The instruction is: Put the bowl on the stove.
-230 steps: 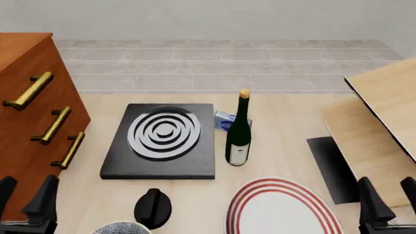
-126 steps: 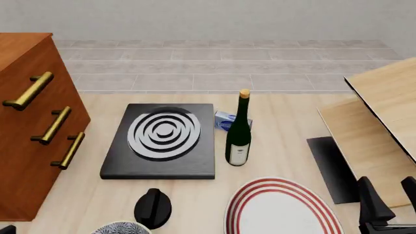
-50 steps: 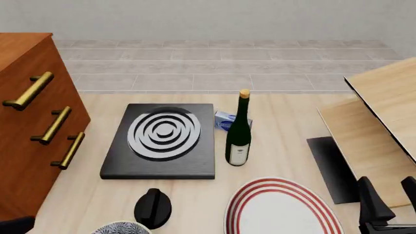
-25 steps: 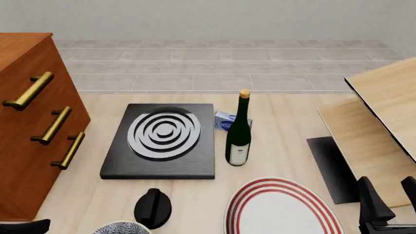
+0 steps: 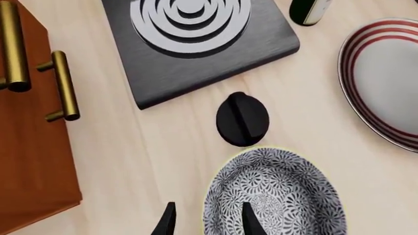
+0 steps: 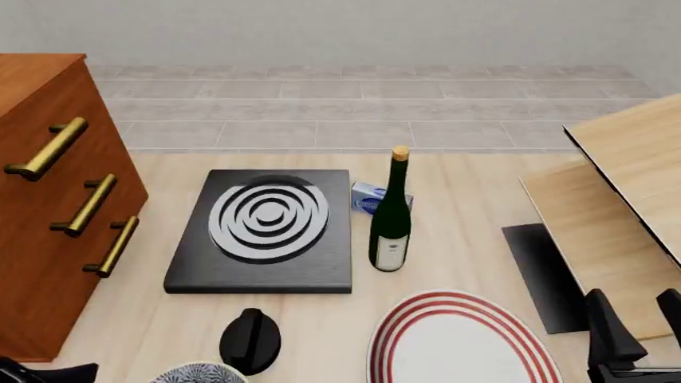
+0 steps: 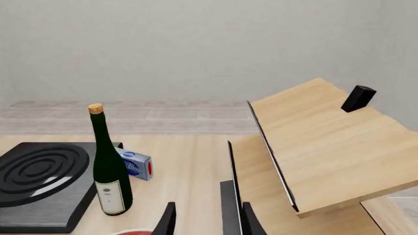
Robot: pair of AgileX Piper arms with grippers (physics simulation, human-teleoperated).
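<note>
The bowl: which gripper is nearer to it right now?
Left. The left gripper hangs over the bowl, fingertips straddling its rim. The right gripper sits at the table's far right, beyond the red-ringed plate.

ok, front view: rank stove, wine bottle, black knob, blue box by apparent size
1. stove
2. wine bottle
3. black knob, though it sits nearer the camera, so it may look oversized
4. blue box, partly hidden behind the bottle

Grey wall (image 6: 340, 32), orange drawer cabinet (image 6: 43, 215)
</note>
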